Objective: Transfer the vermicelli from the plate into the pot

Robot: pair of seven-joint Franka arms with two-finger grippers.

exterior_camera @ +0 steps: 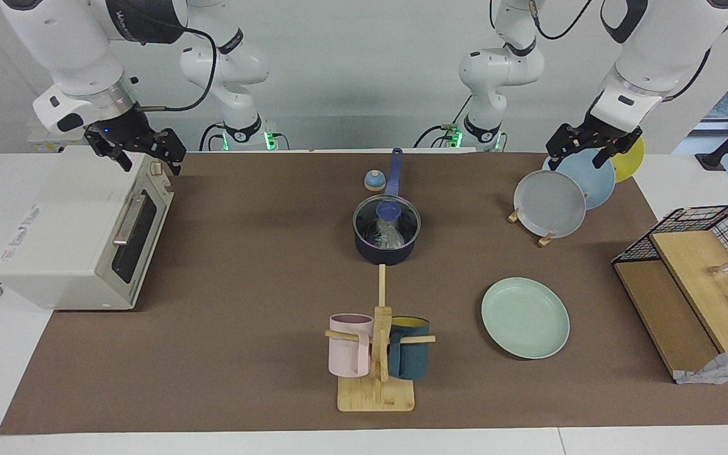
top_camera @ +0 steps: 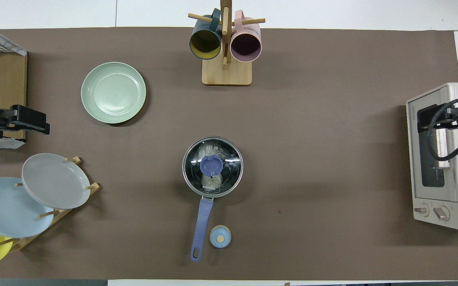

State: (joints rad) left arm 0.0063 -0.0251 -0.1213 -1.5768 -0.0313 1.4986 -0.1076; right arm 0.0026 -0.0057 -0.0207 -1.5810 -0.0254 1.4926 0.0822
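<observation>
Locate the vermicelli (top_camera: 212, 153) as a whitish tangle inside the pot (exterior_camera: 384, 253), visible through the glass lid (top_camera: 229, 159) seated on the rim. Note the blue knob (top_camera: 211, 165) at the lid's centre and the long handle (top_camera: 201, 226) pointing toward the robots, with a small blue bell (top_camera: 220, 236) just beside its end. Confirm the plate (exterior_camera: 525, 318) bare of noodles, lying flat on the mat, farther from the robots than the pot and toward the left arm's end of the table. Judge the transfer complete and the pot already covered, with only retreat to rest in hand. Find the left gripper (exterior_camera: 580, 155) raised over the rack of plates (exterior_camera: 550, 203), fingers spread and holding nothing, well apart from both plate and pot. Find the right gripper (exterior_camera: 149, 161) raised over the toaster oven (exterior_camera: 67, 234) at the right arm's end, fingers likewise spread and empty. Treat both arms as waiting. Expect no further grasp. For the next move, keep both grippers high and clear of the rack and the oven top while parking. If a check is wanted, inspect through the glass rather than lifting the lid. Leave the mug stand (exterior_camera: 376, 395), farther from the robots than the pot, undisturbed.
</observation>
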